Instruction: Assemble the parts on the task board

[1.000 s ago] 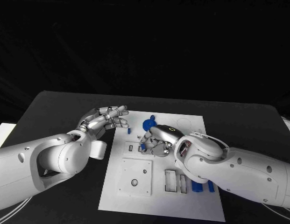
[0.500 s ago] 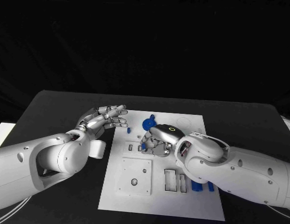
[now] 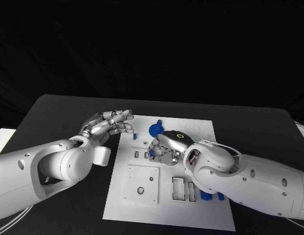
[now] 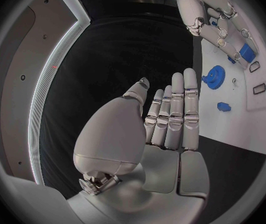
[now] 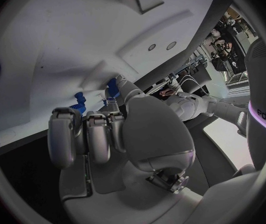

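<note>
Head view puts the white task board [image 3: 194, 128] flat in the middle of the black surface [image 3: 60, 112], and both arms reach over it from either side. The right hand [image 3: 164, 147] is bent down over the board's middle with its fingers [image 3: 154, 152] curled in tight at a small slot; a bit of blue shows at the fingertips, and in the right wrist view a small blue part [image 5: 112, 88] sits right at the tips against the white plate, so I judge it is pinching that piece to press it into its seat, though the contact itself is mostly hidden. The left hand [image 3: 109, 126] hangs just beside the board's left edge, fingers [image 4: 176, 109] straight and close together, holding nothing; it looks parked there to stay out of the way or ready to steady the plate. A blue gear [image 3: 156, 130] with a toothed rim lies on the board just beyond the right hand, a small blue block [image 4: 224, 106] lies apart from it on bare plate, and longer blue pieces [image 3: 207, 196] sit near the board's near end, partly under the right forearm. The board is matte, rigid white plastic with rectangular recesses and round holes; the parts look like hard moulded plastic; the hands are smooth silver metal with jointed segments.
</note>
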{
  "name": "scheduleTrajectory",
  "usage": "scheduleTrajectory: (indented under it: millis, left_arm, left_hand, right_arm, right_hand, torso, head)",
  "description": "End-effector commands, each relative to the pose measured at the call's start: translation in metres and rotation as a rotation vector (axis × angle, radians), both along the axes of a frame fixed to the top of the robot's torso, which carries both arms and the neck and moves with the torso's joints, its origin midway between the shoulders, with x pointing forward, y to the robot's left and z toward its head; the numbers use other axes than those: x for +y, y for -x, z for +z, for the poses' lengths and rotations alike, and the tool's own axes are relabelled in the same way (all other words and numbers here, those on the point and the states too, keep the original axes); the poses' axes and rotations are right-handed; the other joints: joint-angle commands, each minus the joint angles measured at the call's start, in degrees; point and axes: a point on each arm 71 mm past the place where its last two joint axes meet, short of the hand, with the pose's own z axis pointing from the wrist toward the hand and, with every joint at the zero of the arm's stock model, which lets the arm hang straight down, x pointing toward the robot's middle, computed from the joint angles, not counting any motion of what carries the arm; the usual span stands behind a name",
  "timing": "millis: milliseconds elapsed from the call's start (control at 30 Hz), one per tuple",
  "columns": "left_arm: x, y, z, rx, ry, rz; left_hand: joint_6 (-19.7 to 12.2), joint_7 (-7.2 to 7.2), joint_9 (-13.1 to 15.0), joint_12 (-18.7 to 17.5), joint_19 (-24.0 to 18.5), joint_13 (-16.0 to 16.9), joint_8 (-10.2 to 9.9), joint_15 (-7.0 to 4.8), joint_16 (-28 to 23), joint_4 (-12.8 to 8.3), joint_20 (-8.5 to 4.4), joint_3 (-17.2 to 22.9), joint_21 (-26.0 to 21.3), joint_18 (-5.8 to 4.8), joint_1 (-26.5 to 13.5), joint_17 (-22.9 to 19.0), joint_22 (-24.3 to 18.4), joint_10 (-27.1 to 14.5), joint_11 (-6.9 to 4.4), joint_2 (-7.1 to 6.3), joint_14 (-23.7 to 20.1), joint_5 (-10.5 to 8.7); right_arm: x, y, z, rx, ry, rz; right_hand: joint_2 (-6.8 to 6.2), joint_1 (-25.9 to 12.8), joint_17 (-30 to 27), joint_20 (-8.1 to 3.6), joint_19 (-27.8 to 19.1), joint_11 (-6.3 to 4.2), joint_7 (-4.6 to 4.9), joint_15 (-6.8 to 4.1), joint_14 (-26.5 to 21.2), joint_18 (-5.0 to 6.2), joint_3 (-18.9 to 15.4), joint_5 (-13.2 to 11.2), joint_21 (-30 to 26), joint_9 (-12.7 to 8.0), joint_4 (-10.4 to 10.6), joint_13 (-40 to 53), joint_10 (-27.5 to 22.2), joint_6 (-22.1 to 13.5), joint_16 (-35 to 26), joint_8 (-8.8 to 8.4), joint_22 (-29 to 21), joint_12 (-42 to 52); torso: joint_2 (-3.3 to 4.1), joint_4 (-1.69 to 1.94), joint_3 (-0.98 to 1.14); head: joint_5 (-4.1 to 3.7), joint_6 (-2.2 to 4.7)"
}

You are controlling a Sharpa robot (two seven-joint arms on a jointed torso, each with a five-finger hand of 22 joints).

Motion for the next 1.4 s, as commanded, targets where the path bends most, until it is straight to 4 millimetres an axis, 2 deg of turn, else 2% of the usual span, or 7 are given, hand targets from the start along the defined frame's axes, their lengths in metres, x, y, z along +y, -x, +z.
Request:
scheduleTrajectory:
  millis: [33, 167, 433, 1033, 1233, 1333, 1400]
  left_arm:
    - [-0.002, 0.000, 0.002, -0.014, 0.015, -0.019]
    - [-0.002, 0.000, 0.002, -0.013, 0.015, -0.019]
    - [-0.003, 0.001, 0.002, -0.012, 0.016, -0.021]
    - [-0.003, 0.001, 0.002, -0.011, 0.016, -0.024]
    - [-0.003, 0.001, 0.002, -0.009, 0.016, -0.023]
    - [-0.002, 0.000, 0.001, -0.005, 0.009, -0.025]
    - [-0.002, 0.000, 0.000, -0.005, -0.002, -0.028]
  left_hand:
    - [-0.21, 0.05, -0.05, -0.23, -0.36, -0.04, -0.09, 0.10, -0.37, 0.09, -0.07, 0.38, 0.32, 0.57, 0.10, 0.06, 0.09, -0.37, -0.01, -0.04, -0.31, -0.15]
    - [-0.21, 0.05, -0.05, -0.23, -0.36, -0.04, -0.09, 0.10, -0.37, 0.09, -0.07, 0.38, 0.32, 0.57, 0.10, 0.06, 0.09, -0.37, -0.01, -0.04, -0.31, -0.15]
    - [-0.21, 0.05, -0.05, -0.23, -0.36, -0.04, -0.09, 0.10, -0.37, 0.09, -0.07, 0.38, 0.32, 0.57, 0.10, 0.06, 0.09, -0.37, -0.01, -0.04, -0.31, -0.15]
    - [-0.21, 0.05, -0.05, -0.23, -0.36, -0.04, -0.09, 0.10, -0.37, 0.09, -0.07, 0.38, 0.32, 0.57, 0.10, 0.06, 0.09, -0.37, -0.01, -0.04, -0.31, -0.15]
    - [-0.21, 0.05, -0.05, -0.23, -0.36, -0.04, -0.09, 0.10, -0.37, 0.09, -0.07, 0.38, 0.32, 0.57, 0.10, 0.06, 0.09, -0.37, -0.01, -0.04, -0.31, -0.15]
    - [-0.12, -0.07, -0.02, -0.15, -0.43, -0.01, -0.02, 0.04, -0.34, 0.01, -0.06, 0.53, 0.51, 0.61, -0.09, 0.13, 0.19, -0.22, -0.08, -0.16, -0.14, -0.18]
    - [0.15, -0.37, 0.00, 0.05, 0.01, 0.08, 0.06, -0.26, 0.11, 0.01, -0.20, 0.53, 1.08, 0.71, -0.56, 0.39, 0.45, 0.40, -0.39, -0.44, 0.86, -0.20]
  right_arm:
    - [-0.005, 0.001, -0.013, 0.042, 0.082, -0.026]
    - [-0.005, 0.000, -0.014, 0.046, 0.088, -0.033]
    - [-0.005, -0.002, -0.012, 0.029, 0.063, -0.049]
    - [-0.004, -0.002, -0.009, 0.003, 0.031, -0.060]
    - [-0.003, 0.000, -0.001, -0.055, -0.051, -0.044]
    - [-0.003, 0.005, 0.007, -0.114, -0.154, -0.009]
    - [-0.004, 0.008, 0.010, -0.133, -0.193, 0.008]
  right_hand:
    - [-0.13, -1.08, 15.07, -0.40, 0.50, -0.31, -0.61, -0.26, 6.08, -0.30, 0.11, 0.40, -0.42, 0.09, 0.39, 13.19, 4.24, 1.13, 0.24, 0.37, -0.07, -0.24]
    - [-0.76, -1.96, 15.07, -0.39, 0.48, -0.24, -0.52, -0.23, 6.08, -0.28, -0.04, 0.48, -0.49, 0.04, 0.73, 12.96, 4.04, 0.88, 0.24, 0.19, -0.18, -0.61]
    - [-4.28, -6.03, 15.07, 0.43, 0.24, 1.06, 0.95, 0.81, 6.08, -0.20, -2.74, -0.31, -0.91, -1.17, 3.08, 10.09, 1.39, -3.42, 0.24, -1.22, -0.83, -5.20]
    - [-5.39, -6.60, 15.07, 0.83, 0.18, 1.39, 1.27, 1.16, 6.08, -0.15, -3.63, -1.28, -1.02, -1.61, 4.21, 9.96, 1.29, -4.89, 0.24, -1.03, -0.99, -5.31]
    - [-8.63, -7.60, 15.07, 1.24, 0.09, 1.92, 1.82, 1.58, 6.08, -0.11, -6.55, -3.82, -1.19, -1.86, 7.71, 9.61, 0.95, -7.12, 0.24, -1.10, -1.24, -5.74]
    - [-10.43, -5.03, 15.07, 1.72, -0.04, 2.44, 2.20, 1.93, 6.08, -0.07, -11.17, -4.25, -1.37, -1.75, 13.56, 9.05, 0.37, -8.55, 0.24, -0.81, -1.52, -6.46]
    - [-11.09, -3.80, 15.07, 1.67, -0.07, 2.49, 2.24, 2.11, 6.08, -0.01, -12.25, -4.31, -1.42, -1.74, 15.81, 8.93, 0.25, -8.79, 0.24, -0.82, -1.59, -6.58]
  torso:
    - [-0.02, 0.01, -0.03]
    - [-0.04, -0.03, -0.01]
    - [-0.05, 0.01, -0.01]
    - [-0.02, -0.01, 0.01]
    - [-0.01, 0.04, 0.01]
    - [-0.01, 0.02, 0.09]
    - [-0.03, -0.04, 0.11]
  head:
    - [-0.11, -0.04]
    - [-0.15, 0.05]
    - [-0.27, 0.04]
    - [-0.37, 0.08]
    - [-0.40, 0.11]
    - [-0.38, 0.17]
    - [-0.30, 0.22]
